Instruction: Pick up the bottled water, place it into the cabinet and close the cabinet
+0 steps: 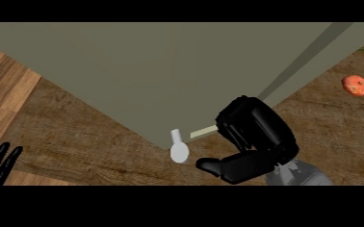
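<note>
Just left of right hand [250,139]: the cabinet's door knob

An orange object [353,85] lies on the wooden counter [78,144].

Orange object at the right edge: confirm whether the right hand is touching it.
No: the orange object lies apart from the right hand.
</note>
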Controlling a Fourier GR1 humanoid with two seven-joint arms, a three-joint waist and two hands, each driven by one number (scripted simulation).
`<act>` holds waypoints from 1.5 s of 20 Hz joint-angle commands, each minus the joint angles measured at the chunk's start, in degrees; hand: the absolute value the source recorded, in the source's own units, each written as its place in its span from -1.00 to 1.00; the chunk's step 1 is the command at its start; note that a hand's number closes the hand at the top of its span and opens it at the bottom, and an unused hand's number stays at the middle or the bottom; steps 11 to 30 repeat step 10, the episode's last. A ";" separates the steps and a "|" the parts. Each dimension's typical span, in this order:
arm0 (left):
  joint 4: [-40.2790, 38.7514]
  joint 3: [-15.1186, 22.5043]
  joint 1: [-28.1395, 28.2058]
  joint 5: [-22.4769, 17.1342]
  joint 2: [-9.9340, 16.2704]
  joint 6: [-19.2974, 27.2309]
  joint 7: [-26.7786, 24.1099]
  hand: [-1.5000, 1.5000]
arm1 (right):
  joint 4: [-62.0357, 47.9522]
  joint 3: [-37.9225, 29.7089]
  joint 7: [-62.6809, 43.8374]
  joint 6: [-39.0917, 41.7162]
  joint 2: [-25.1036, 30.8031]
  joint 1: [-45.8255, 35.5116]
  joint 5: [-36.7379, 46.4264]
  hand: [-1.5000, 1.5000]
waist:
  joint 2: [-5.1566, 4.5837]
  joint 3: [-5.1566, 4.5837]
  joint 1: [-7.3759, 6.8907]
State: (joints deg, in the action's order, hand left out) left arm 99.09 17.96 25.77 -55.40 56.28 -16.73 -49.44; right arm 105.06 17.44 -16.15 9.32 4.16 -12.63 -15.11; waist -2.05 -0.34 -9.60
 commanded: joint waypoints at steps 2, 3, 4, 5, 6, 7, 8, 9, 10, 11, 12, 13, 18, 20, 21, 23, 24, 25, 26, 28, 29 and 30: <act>-0.99 -0.46 0.37 -0.62 -0.16 -2.76 -0.66 -1.00 | -17.05 -5.92 -2.73 -4.69 -3.98 -17.72 2.26 1.00 | 0.32 0.15 1.16; -0.84 -0.43 -0.21 -1.51 -0.50 -2.67 0.04 -1.00 | -19.74 -7.95 -2.37 -5.04 -3.61 -20.94 2.55 1.00 | 0.16 0.17 1.59; -0.97 -0.25 0.30 -0.65 -0.93 -3.25 -0.78 -1.00 | -23.42 -9.84 -1.67 -5.14 -3.52 -23.09 2.08 1.00 | 0.37 0.21 2.03; -1.16 -0.52 0.12 -0.21 -0.65 -2.20 -0.14 -1.00 | -26.84 -10.28 -0.13 -5.76 -4.06 -26.32 2.51 1.00 | 0.34 0.26 2.13; -0.95 -0.91 1.43 0.07 -0.33 -3.90 -1.38 -1.00 | -29.67 -11.53 -1.13 -6.17 -3.64 -29.04 3.06 1.00 | 0.65 0.24 1.95; -1.37 -0.95 1.40 -0.15 -0.55 -4.05 -1.03 -1.00 | -31.96 -12.13 -1.76 -6.13 -3.94 -31.77 2.62 1.00 | 0.76 0.24 2.77; -1.69 -1.94 0.93 -0.16 -0.51 -4.11 -1.44 -1.00 | -34.75 -12.20 -0.07 -5.36 -4.10 -32.66 2.59 1.00 | 0.71 0.26 2.93; -0.55 -3.45 0.72 -2.13 0.77 -3.89 -0.27 -1.00 | -35.70 -11.63 0.05 -5.34 -4.12 -33.46 2.23 1.00 | 0.75 0.34 3.02; -0.55 -1.33 -0.86 -1.03 -1.38 -2.85 0.33 -1.00 | -32.72 -10.34 -2.03 -5.41 -4.14 -31.77 1.77 1.00 | 0.62 0.29 3.56; -0.55 -1.33 -0.86 -1.03 -1.38 -2.85 0.33 -1.00 | -32.72 -10.34 -2.03 -5.41 -4.14 -31.77 1.77 1.00 | 0.62 0.29 3.56; -0.55 -1.33 -0.86 -1.03 -1.38 -2.85 0.33 -1.00 | -32.72 -10.34 -2.03 -5.41 -4.14 -31.77 1.77 1.00 | 0.62 0.29 3.56; -0.55 -1.33 -0.86 -1.03 -1.38 -2.85 0.33 -1.00 | -32.72 -10.34 -2.03 -5.41 -4.14 -31.77 1.77 1.00 | 0.62 0.29 3.56; -0.55 -1.33 -0.86 -1.03 -1.38 -2.85 0.33 -1.00 | -32.72 -10.34 -2.03 -5.41 -4.14 -31.77 1.77 1.00 | 0.62 0.29 3.56; -0.55 -1.33 -0.86 -1.03 -1.38 -2.85 0.33 -1.00 | -32.72 -10.34 -2.03 -5.41 -4.14 -31.77 1.77 1.00 | 0.62 0.29 3.56; -0.55 -1.33 -0.86 -1.03 -1.38 -2.85 0.33 -1.00 | -32.72 -10.34 -2.03 -5.41 -4.14 -31.77 1.77 1.00 | 0.62 0.29 3.56; -0.55 -1.33 -0.86 -1.03 -1.38 -2.85 0.33 -1.00 | -32.72 -10.34 -2.03 -5.41 -4.14 -31.77 1.77 1.00 | 0.62 0.29 3.56; -0.55 -1.33 -0.86 -1.03 -1.38 -2.85 0.33 -1.00 | -32.72 -10.34 -2.03 -5.41 -4.14 -31.77 1.77 1.00 | 0.62 0.29 3.56; -0.55 -1.33 -0.86 -1.03 -1.38 -2.85 0.33 -1.00 | -32.72 -10.34 -2.03 -5.41 -4.14 -31.77 1.77 1.00 | 0.62 0.29 3.56; -0.55 -1.33 -0.86 -1.03 -1.38 -2.85 0.33 -1.00 | -32.72 -10.34 -2.03 -5.41 -4.14 -31.77 1.77 1.00 | 0.62 0.29 3.56; -0.55 -1.33 -0.86 -1.03 -1.38 -2.85 0.33 -1.00 | -32.72 -10.34 -2.03 -5.41 -4.14 -31.77 1.77 1.00 | 0.62 0.29 3.56; -0.55 -1.33 -0.86 -1.03 -1.38 -2.85 0.33 -1.00 | -32.72 -10.34 -2.03 -5.41 -4.14 -31.77 1.77 1.00 | 0.62 0.29 3.56; -0.55 -1.33 -0.86 -1.03 -1.38 -2.85 0.33 -1.00 | -32.72 -10.34 -2.03 -5.41 -4.14 -31.77 1.77 1.00 | 0.62 0.29 3.56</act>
